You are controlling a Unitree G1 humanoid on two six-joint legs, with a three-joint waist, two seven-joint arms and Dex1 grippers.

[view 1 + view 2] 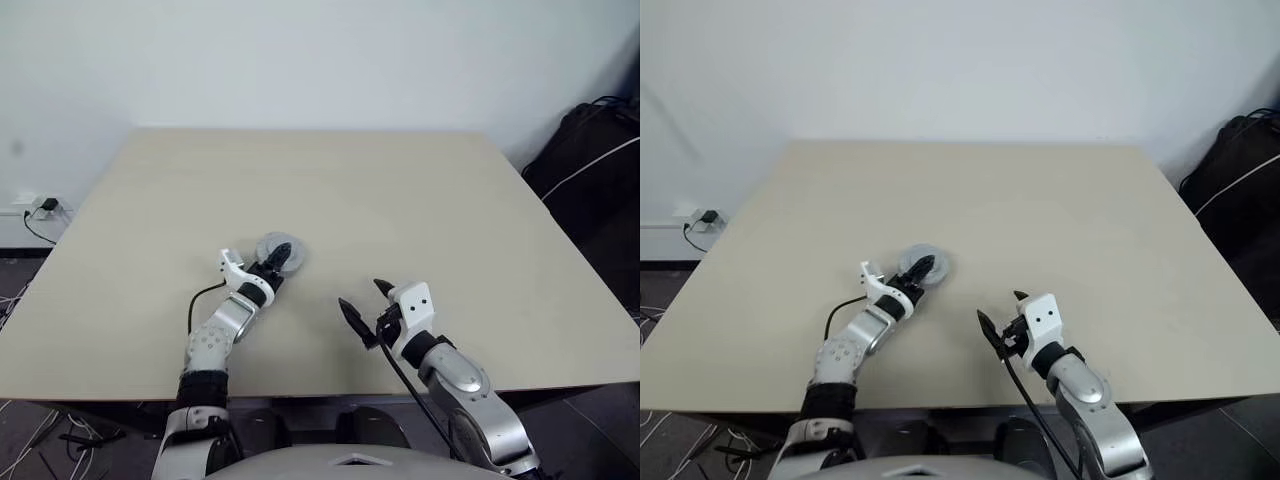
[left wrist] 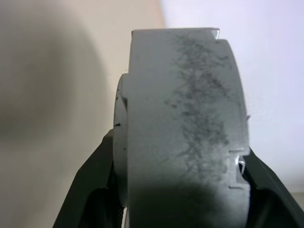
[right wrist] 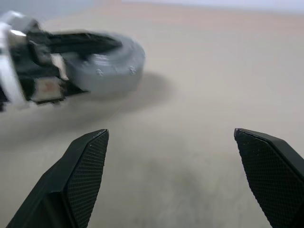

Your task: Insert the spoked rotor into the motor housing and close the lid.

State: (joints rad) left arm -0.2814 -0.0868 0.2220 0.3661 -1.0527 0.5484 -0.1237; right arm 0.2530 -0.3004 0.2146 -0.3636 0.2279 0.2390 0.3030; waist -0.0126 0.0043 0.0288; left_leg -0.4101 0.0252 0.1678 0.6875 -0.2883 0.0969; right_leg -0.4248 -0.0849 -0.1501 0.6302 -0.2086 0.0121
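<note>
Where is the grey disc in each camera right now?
Left eye: grey disc left of centre, over the table.
Right eye: disc left of centre.
Left wrist: disc edge-on, filling the middle.
Right wrist: disc upper left.
Shared landmark: the left pincer clamped on it.

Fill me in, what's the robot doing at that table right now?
The left tool is clamped on a round silver-grey metal disc assembly, holding it low over the beige table; the left wrist view shows its grey side wall between the black fingers. The right tool hangs open and empty nearby, to the right. Whether the disc already rests on the table can't be told.
</note>
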